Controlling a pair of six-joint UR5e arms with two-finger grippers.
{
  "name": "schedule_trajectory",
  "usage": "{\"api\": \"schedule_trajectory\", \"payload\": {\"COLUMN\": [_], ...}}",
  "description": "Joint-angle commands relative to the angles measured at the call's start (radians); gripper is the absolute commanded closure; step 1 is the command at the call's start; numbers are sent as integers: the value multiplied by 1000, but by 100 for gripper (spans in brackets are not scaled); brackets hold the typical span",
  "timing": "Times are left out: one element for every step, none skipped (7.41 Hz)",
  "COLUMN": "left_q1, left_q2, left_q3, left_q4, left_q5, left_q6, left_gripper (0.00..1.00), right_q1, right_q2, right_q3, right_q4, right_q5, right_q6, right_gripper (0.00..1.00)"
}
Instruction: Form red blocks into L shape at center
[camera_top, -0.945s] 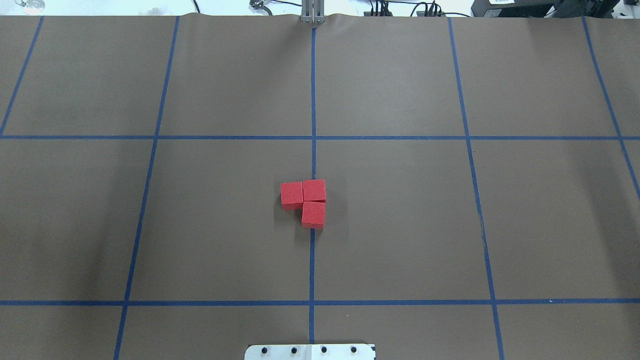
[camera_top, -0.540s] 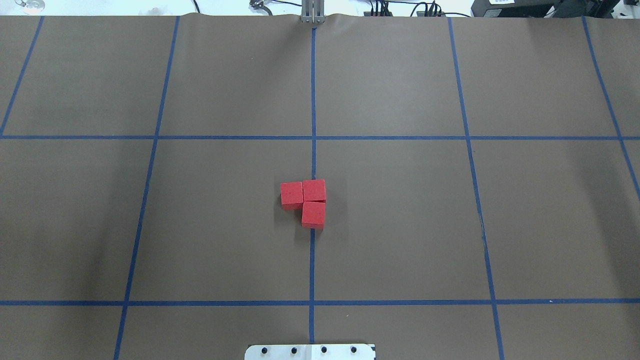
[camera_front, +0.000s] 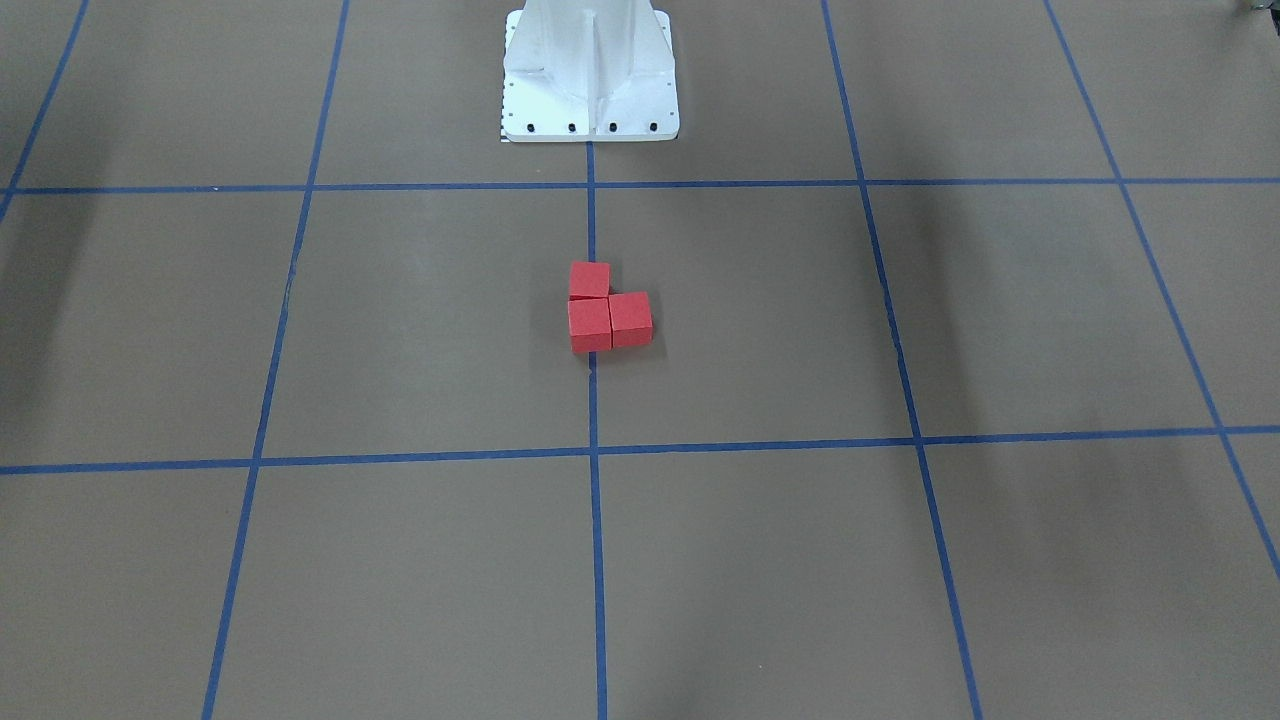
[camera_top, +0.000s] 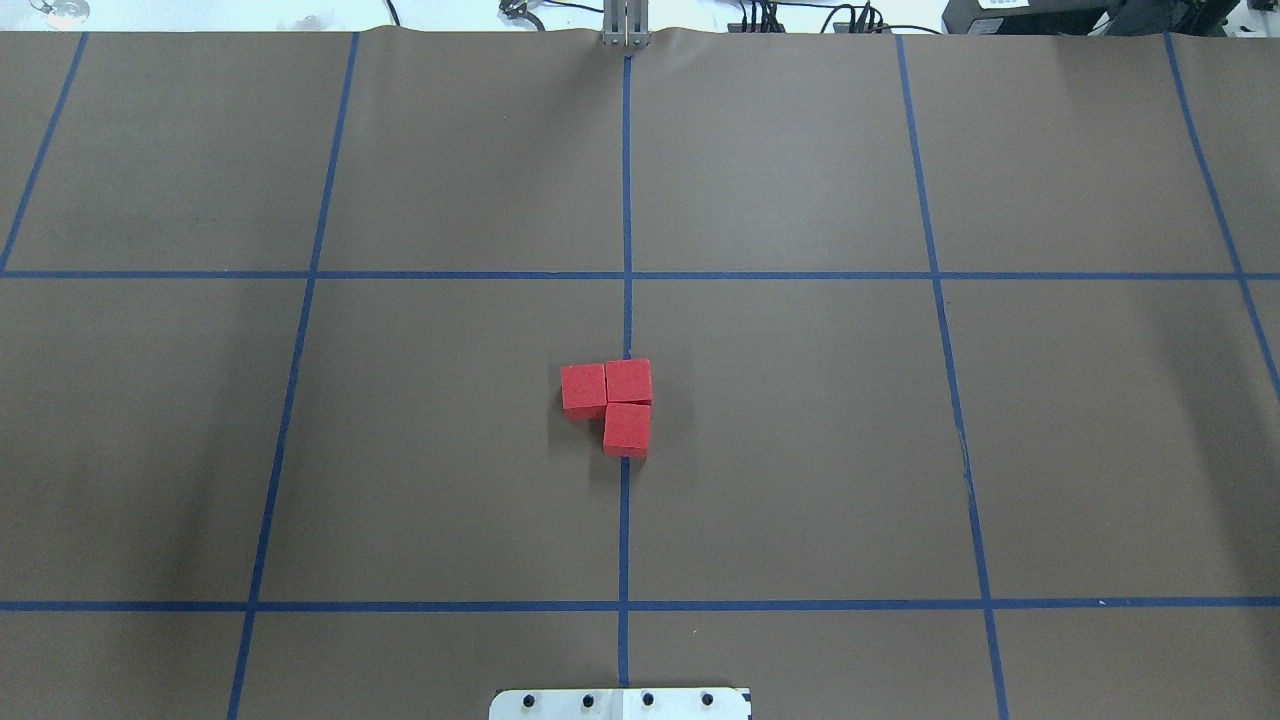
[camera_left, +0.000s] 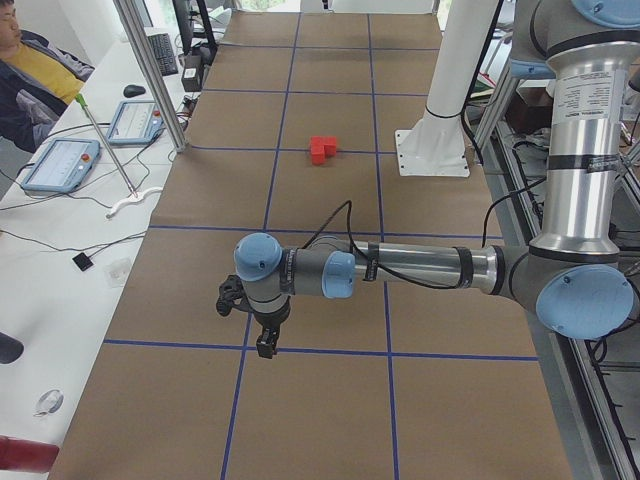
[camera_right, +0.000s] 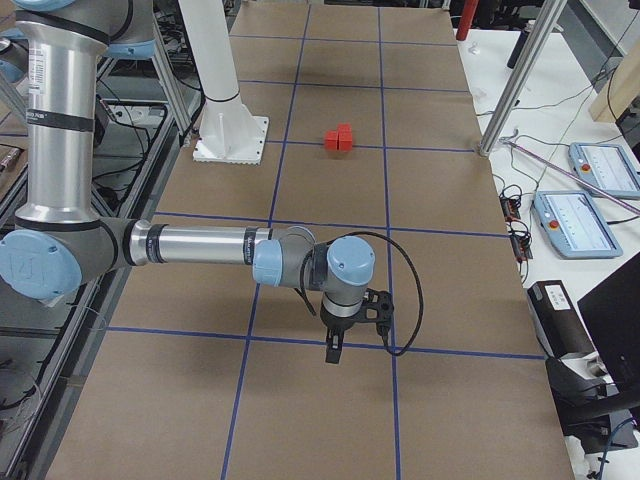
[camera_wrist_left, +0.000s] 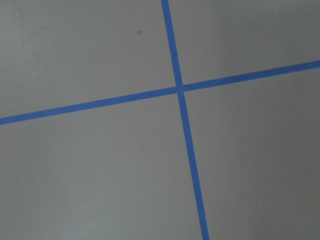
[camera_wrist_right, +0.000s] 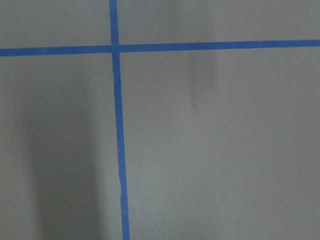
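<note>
Though both claws are in sight, they show only in the two side views, so I cannot tell how far either is open, though nothing sits between the fingers of either. The left claw (camera_left: 263, 345) points straight down at the end of a forearm stretched level over the tabletop (camera_left: 320, 420), high above a crossing of blue tape (camera_left: 440, 354). The right claw (camera_right: 335, 350) hangs the same way, fingers down, well above a tape line at the opposite end of the tabletop. Each wrist camera looks onto plain brown surface where two tape lines cross.

Well apart from both claws, the red blocks (camera_top: 628, 381) lie at the center (camera_top: 624, 520). One cube sits on the middle tape line. A second touches its left side in the overhead view, lying just off the line. A third touches its side nearest the robot and is also on the line. Together they make an L, all three flat on the tabletop and roughly square to the grid. The second cube is set a shade nearer the robot than the corner cube, so their edges do not quite line up.

The white base (camera_top: 620, 703) stands on the same tape line, apart from the blocks. Past the tabletop's long edge opposite the robot, a person (camera_left: 25, 70) sits by two control pendants (camera_left: 60, 165).
</note>
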Motion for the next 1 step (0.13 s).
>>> {"api": "schedule_trajectory", "payload": {"left_q1": [0], "left_q2": [0], "left_q3": [1], "left_q4": [0], "left_q5": [0], "left_q6": [0], "left_gripper": [0], "right_q1": [0], "right_q2": [1], "right_q3": [0], "right_q4": [0], "right_q5": [0], "right_q6": [0], "right_gripper": [1]}}
